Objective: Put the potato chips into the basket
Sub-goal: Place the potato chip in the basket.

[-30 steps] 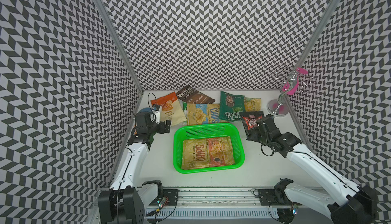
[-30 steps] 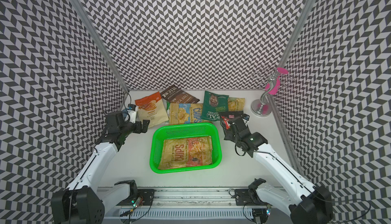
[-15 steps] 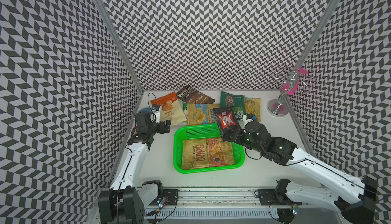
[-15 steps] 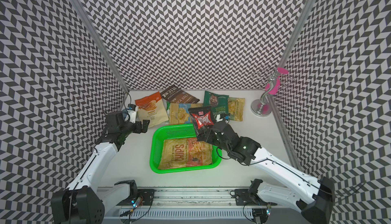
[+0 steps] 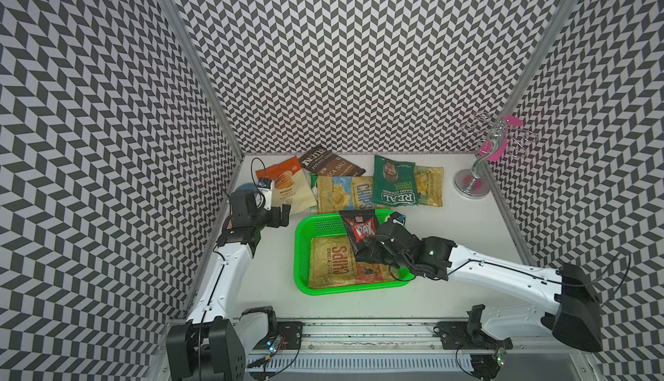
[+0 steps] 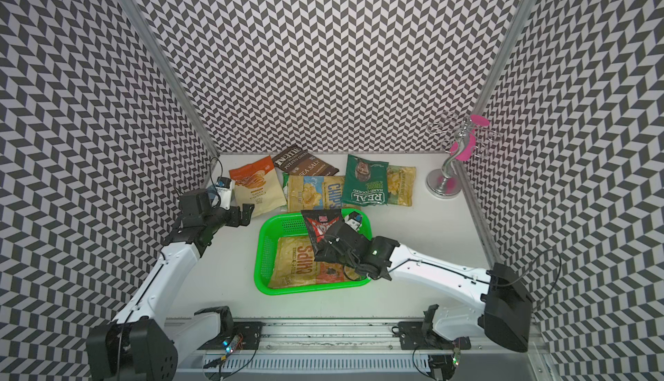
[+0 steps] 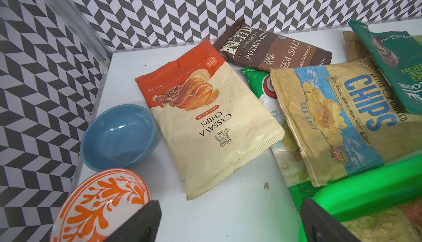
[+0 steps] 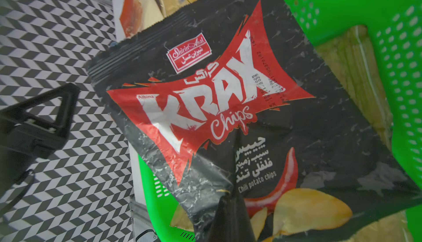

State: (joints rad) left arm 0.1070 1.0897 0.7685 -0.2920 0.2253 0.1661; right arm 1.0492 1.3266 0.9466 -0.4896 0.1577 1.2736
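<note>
Right pincer [image 5: 372,253] pinches the crinkly black-red KRAX chip bag [image 5: 360,232] over the bright green perforated plastic basket [image 5: 301,253], left pincer [image 5: 282,215] spread wide.

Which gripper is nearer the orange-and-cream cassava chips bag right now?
Left. The left gripper, open, sits close beside the cassava chips bag, at its near edge. The right gripper is over the green basket, shut on the black-red Krax bag.

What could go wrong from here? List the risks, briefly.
The right gripper pinches only the bottom edge of the Krax chips bag, so it might slip early. The bag's top appears over the far rim of the green basket; released now, it could drape over that rim instead of landing on the tan CHIPS bag.
</note>
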